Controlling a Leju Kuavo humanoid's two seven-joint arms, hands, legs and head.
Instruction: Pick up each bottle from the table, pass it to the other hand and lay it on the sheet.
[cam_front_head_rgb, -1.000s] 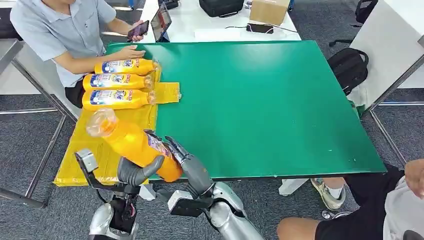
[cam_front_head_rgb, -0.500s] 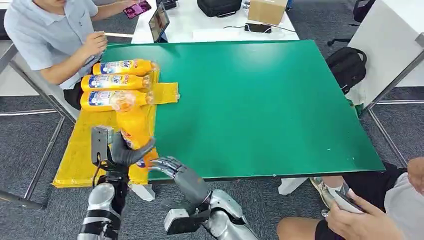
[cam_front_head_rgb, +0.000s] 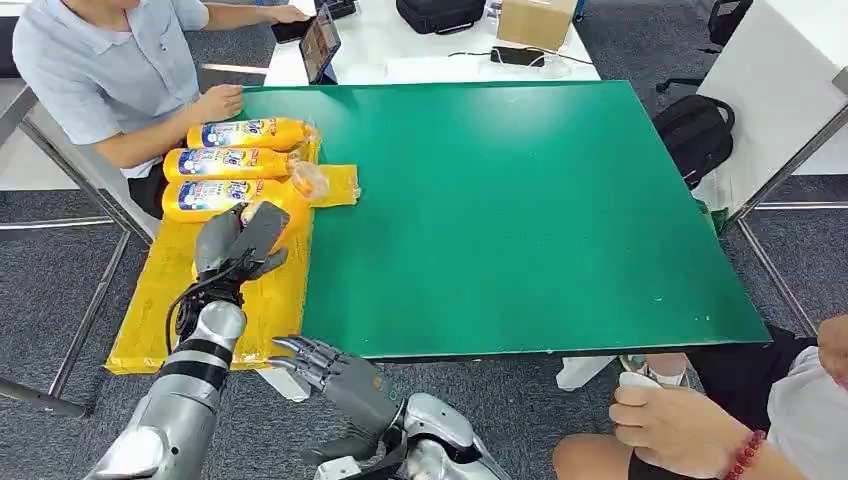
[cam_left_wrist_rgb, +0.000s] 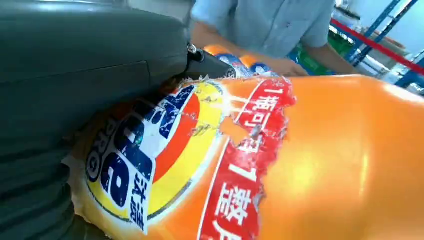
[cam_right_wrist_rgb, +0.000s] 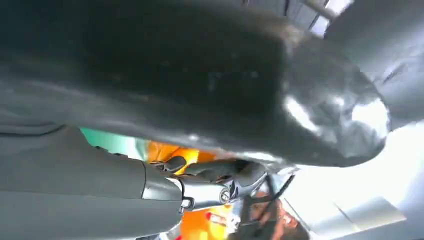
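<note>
My left hand (cam_front_head_rgb: 238, 243) grips an orange bottle (cam_front_head_rgb: 304, 184) over the yellow sheet (cam_front_head_rgb: 160, 300), its clear neck pointing away toward the green table (cam_front_head_rgb: 520, 200). It sits just on the near side of the three orange bottles lying in a row (cam_front_head_rgb: 235, 163) on the sheet. The hand hides most of the held bottle's body, and I cannot tell whether it touches the sheet. In the left wrist view the bottle's torn label (cam_left_wrist_rgb: 200, 160) is pressed against my hand (cam_left_wrist_rgb: 75, 75). My right hand (cam_front_head_rgb: 330, 368) hangs open below the table's near edge, holding nothing.
A person (cam_front_head_rgb: 100, 60) sits at the far left with a hand (cam_front_head_rgb: 220, 100) on the table corner by the bottles. Another person (cam_front_head_rgb: 720, 430) sits at the near right. A black backpack (cam_front_head_rgb: 697, 135) lies on the floor to the right. A white table (cam_front_head_rgb: 440, 50) behind carries a box and a bag.
My left hand has carried the bottle forward and tipped it down beside the row on the sheet. My right hand is still open below the table edge.
</note>
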